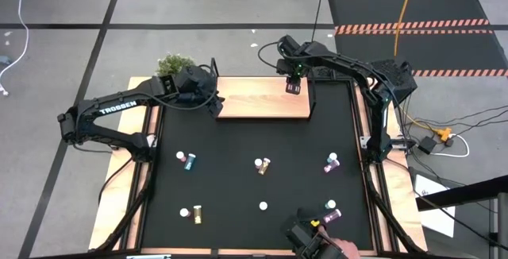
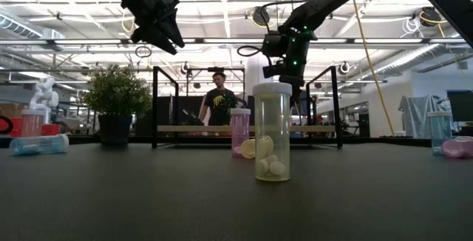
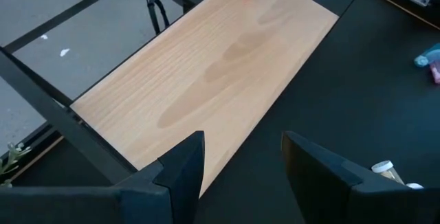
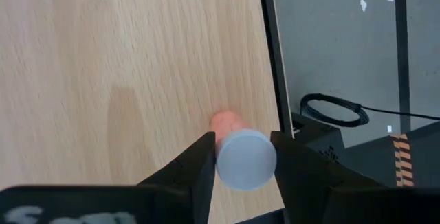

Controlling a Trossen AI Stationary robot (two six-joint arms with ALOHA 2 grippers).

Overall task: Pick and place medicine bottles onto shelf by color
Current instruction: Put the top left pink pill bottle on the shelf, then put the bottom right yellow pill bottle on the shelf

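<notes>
The right gripper [image 4: 240,157] is hovering over the far right corner of the shelf [image 1: 254,100], close to the board's right edge and its black corner post, with a pink bottle [image 4: 237,154] sitting between its fingers; the white cap is facing the wrist camera. Whether the fingers are actually pressing on the bottle or just flanking it, I cannot tell.

The left gripper [image 3: 240,162] is hanging above the shelf's near left corner with its fingers apart and nothing between them, right at the board's front edge where wood meets the black tabletop [image 1: 254,140].

Most of the shelf is lying bare between the two grippers, so there is plenty of open board. Out on the tabletop the other bottles are mostly in close pairs set well apart, with a teal one [image 1: 189,161] at left, an amber one [image 1: 262,165] in the middle, a purple one [image 1: 331,162] at right, and more along the near edge.
</notes>
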